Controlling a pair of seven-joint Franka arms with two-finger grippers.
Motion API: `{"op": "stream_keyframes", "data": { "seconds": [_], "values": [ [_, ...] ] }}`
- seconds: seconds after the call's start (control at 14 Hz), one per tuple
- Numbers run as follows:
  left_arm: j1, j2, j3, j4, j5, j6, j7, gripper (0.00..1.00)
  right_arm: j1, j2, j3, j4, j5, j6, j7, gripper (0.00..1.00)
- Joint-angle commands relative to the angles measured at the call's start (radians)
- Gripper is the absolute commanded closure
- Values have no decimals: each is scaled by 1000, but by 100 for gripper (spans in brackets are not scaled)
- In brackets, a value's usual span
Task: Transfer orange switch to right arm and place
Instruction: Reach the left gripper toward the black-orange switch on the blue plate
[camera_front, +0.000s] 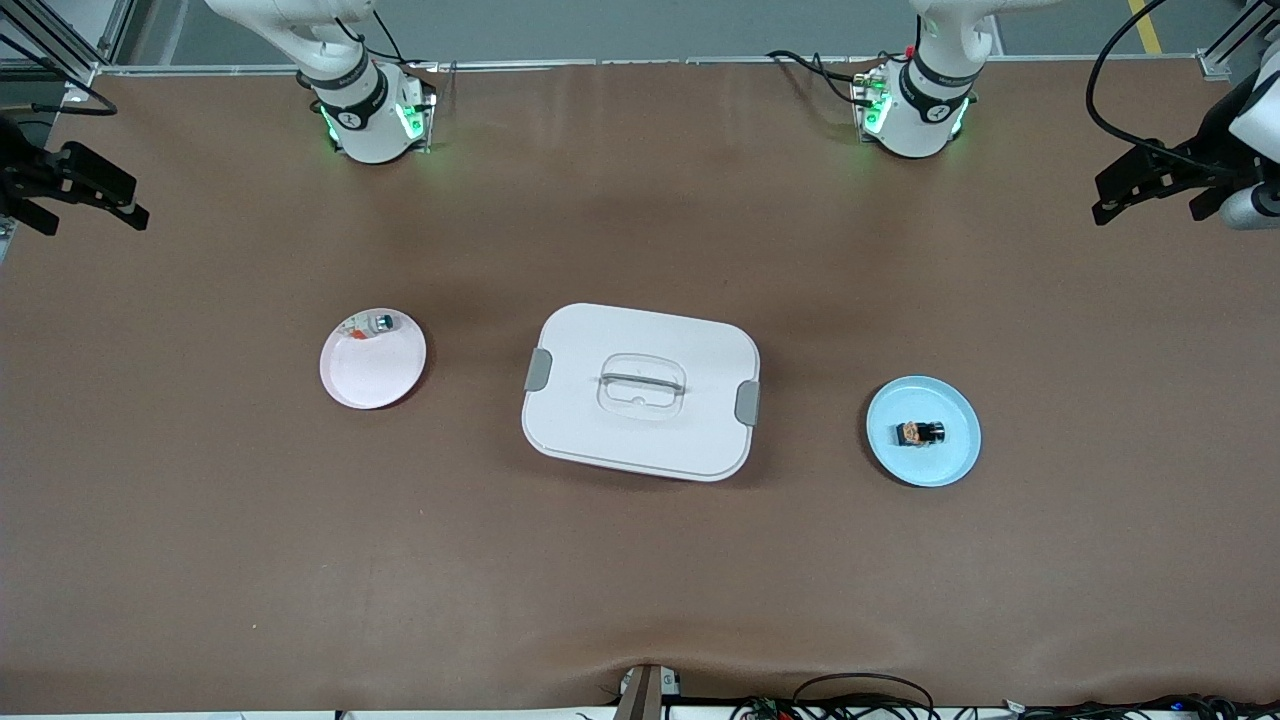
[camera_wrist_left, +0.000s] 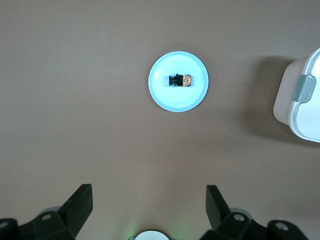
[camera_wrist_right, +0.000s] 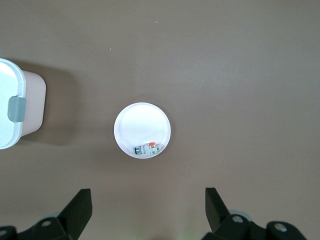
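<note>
- One orange switch (camera_front: 921, 433) lies on its side in the middle of a light blue plate (camera_front: 950, 465); in the left wrist view the switch (camera_wrist_left: 180, 80) shows a black end and an orange end, and the blue plate (camera_wrist_left: 165, 97) rings it with bare rim all round; nothing touches the switch.
- The blue plate sits on the brown table (camera_front: 640, 580) toward the left arm's end; beside it, at the middle of the table, stands a white lidded box (camera_front: 640, 392) with a clear handle on the lid and a grey clasp on each short side; the plate and the box are apart.
- Toward the right arm's end lies a pale pink plate (camera_front: 372, 372); a small white, green and red piece (camera_front: 378, 323) rests in it against the rim that is farther from the front camera; the right wrist view shows the same plate (camera_wrist_right: 135, 127) and piece (camera_wrist_right: 147, 149).
- The left gripper (camera_front: 1140, 187) hangs high over the table's edge at the left arm's end, fingers spread apart and holding nothing; its two dark fingers (camera_wrist_left: 80, 202) frame bare table in its wrist view.
- The right gripper (camera_front: 95, 195) hangs over the table's edge at the right arm's end, fingers (camera_wrist_right: 80, 205) likewise spread and empty; both arms wait.
</note>
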Motion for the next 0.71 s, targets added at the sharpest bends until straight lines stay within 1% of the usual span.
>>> {"op": "stream_keyframes", "data": {
  "seconds": [0.0, 0.21, 0.43, 0.57, 0.64],
  "values": [
    [4, 6, -6, 16, 19, -6, -16, 0, -22, -16, 10, -7, 4, 1, -17, 0],
    [7, 15, -3, 19, 21, -6, -13, 0, -31, -16, 10, -7, 5, 2, -17, 0],
    [-5, 47, -7, 19, 96, 5, -1, 0, -31, -16, 10, -8, 5, 2, -17, 0],
    [-5, 102, -7, 21, 88, 23, -2, 0, -29, -18, 13, -8, 4, 12, -17, 0],
    [-3, 121, -7, 16, 88, 58, -1, 0, -29, -18, 16, -8, 2, 21, -17, 0]
  ]
}}
